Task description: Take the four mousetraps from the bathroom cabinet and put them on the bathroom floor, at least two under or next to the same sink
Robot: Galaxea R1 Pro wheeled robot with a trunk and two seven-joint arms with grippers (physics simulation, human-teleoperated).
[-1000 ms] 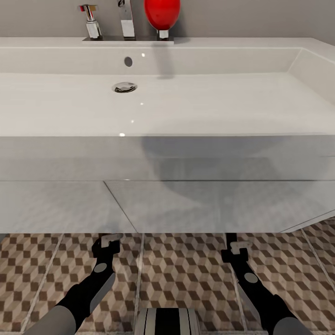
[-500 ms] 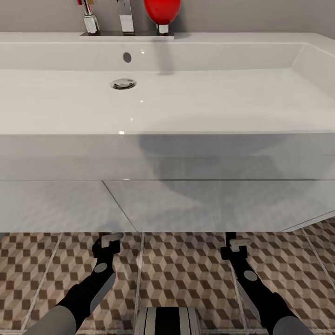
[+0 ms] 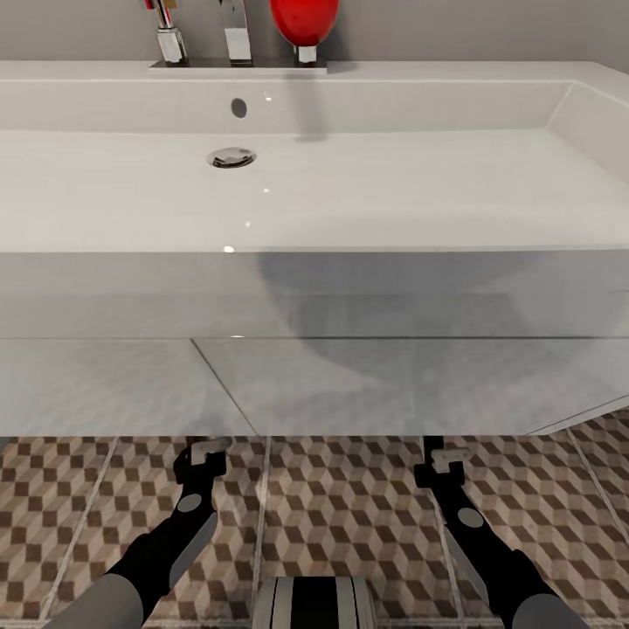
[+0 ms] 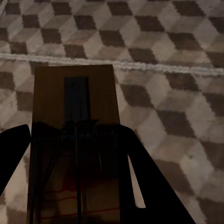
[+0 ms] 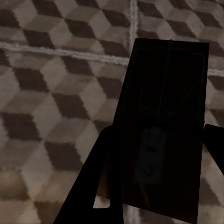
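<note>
left tool: the black two-fingered left tool (image 3: 203,456) is pinched onto a flat brown wooden mousetrap with dark spring wire (image 4: 74,121), held low over the floor at the near edge of the sink block.
right tool: the black right tool (image 3: 444,465) is clamped on a second flat mousetrap, shadowed almost black (image 5: 165,116), same height, off to the right.
floor: the square bathroom floor tiles with the brown, beige and white cube print (image 3: 349,507), matte, pale grout lines.
sink: the glossy white rectangular wall-hung sink (image 3: 314,288), chrome tap (image 3: 236,35) at the far side, with a red rounded bottle (image 3: 303,22) beside it.
risk: if the traps get let go from this height, a thin board could land on edge or flip.
risk 2: the tools are tucked close under the vanity front, so a lift might knock them against it.
placement: both would probably count as next to the sink.
</note>
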